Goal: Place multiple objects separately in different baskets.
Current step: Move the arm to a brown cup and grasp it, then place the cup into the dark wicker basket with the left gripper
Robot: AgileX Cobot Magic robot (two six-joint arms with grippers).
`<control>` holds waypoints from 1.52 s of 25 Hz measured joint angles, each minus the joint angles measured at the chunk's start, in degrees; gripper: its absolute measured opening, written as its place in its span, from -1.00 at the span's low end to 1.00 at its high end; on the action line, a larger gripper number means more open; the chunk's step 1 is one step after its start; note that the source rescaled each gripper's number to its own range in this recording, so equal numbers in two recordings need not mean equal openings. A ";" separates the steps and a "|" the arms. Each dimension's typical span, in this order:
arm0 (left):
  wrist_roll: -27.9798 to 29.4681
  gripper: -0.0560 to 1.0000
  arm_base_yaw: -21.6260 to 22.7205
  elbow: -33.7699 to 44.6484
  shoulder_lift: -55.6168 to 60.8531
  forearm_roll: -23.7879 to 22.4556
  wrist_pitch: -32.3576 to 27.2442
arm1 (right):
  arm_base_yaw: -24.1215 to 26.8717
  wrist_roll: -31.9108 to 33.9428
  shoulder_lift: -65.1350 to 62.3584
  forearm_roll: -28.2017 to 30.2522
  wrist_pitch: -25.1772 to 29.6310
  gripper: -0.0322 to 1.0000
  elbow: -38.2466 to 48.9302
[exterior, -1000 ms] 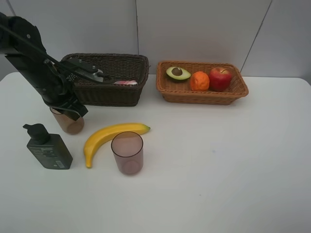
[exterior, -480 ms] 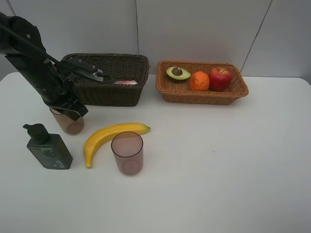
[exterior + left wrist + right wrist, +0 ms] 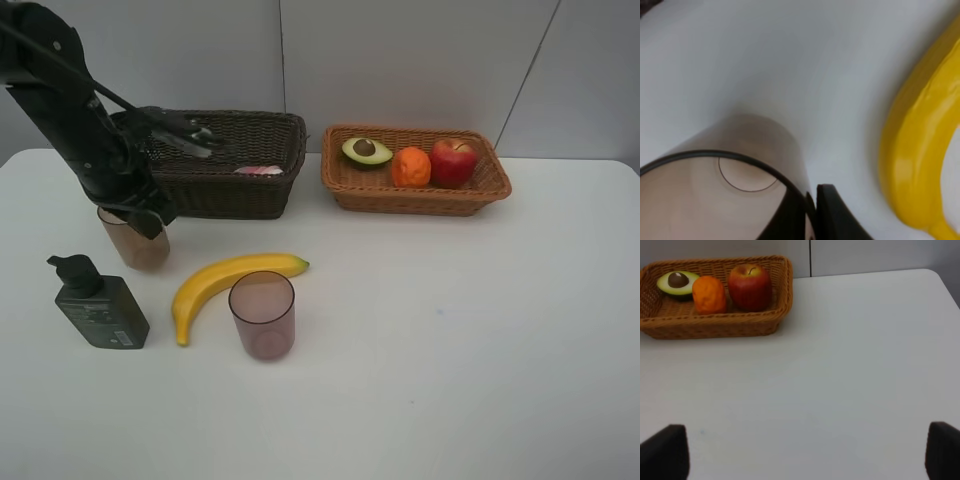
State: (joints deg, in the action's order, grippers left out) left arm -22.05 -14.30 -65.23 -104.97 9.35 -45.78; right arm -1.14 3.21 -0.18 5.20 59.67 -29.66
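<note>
- The left claw (image 3: 811,214) is clamped tight on the rim of the held cup (image 3: 138,245), one finger inside the wall and one outside.
- The right claw (image 3: 805,455) is spread wide with nothing between its fingertips, only bare tabletop (image 3: 450,330) below it.
- The views don't settle whether the held cup's base sits on the tabletop or hangs just clear.
- The yellow banana (image 3: 235,275) lies at the held cup's 4 o'clock, near but apart.
- The dark green pump bottle (image 3: 97,305) stands upright at the held cup's 7 o'clock.
- The free cup (image 3: 262,315) stands upright at the banana's 5 o'clock, just beside its curve.
- Up at the held cup's 1 o'clock sits the dark brown basket (image 3: 225,195), with the small pink bottle (image 3: 258,170) lying inside.
- At that basket's 3 o'clock is the light orange-brown basket (image 3: 420,203), holding the halved avocado (image 3: 365,150), orange (image 3: 410,167) and red apple (image 3: 453,162) in a row from 9 to 3 o'clock.
</note>
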 joint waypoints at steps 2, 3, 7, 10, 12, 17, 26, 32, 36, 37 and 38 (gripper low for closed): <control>0.63 -0.88 0.00 -2.38 0.00 -0.25 -3.08 | 0.00 0.00 0.00 0.00 0.00 1.00 0.00; 0.92 -0.88 0.00 -3.42 0.00 -0.53 -4.66 | 0.00 0.00 0.00 0.00 0.00 1.00 0.00; 2.91 -0.88 0.00 -8.61 0.00 -1.92 -10.35 | 0.00 0.00 0.00 0.00 0.00 1.00 0.00; 4.58 -0.88 0.00 -12.85 0.00 -2.97 -14.94 | 0.00 0.00 0.00 0.00 0.00 1.00 0.00; 5.07 -0.88 0.00 -16.04 0.00 -3.86 -17.22 | 0.00 0.00 0.00 0.00 0.00 1.00 0.00; 5.18 -0.88 0.00 -23.36 0.00 -5.97 -20.66 | 0.00 0.00 0.00 0.00 0.00 1.00 0.00; 5.18 -0.88 0.00 -27.73 -0.01 -13.94 -13.86 | 0.00 0.00 0.00 0.00 0.00 1.00 0.00; 5.18 -0.88 0.00 -27.84 -1.74 -18.89 -3.79 | 0.00 0.00 0.00 0.00 0.00 1.00 0.00; 5.18 -0.88 0.00 -27.84 -5.25 -23.49 1.06 | 0.00 0.00 0.00 0.00 0.00 1.00 0.00; 5.18 -0.88 0.00 -27.84 -6.12 -24.18 2.32 | 0.00 0.00 0.00 0.00 0.00 1.00 0.00; 5.18 -0.88 0.00 -27.84 -6.89 -24.83 3.64 | 0.00 0.00 0.00 0.00 0.00 1.00 0.00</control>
State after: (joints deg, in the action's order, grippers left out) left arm -16.87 -14.30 -93.08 -111.86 -15.48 -42.14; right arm -1.14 3.21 -0.18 5.20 59.67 -29.66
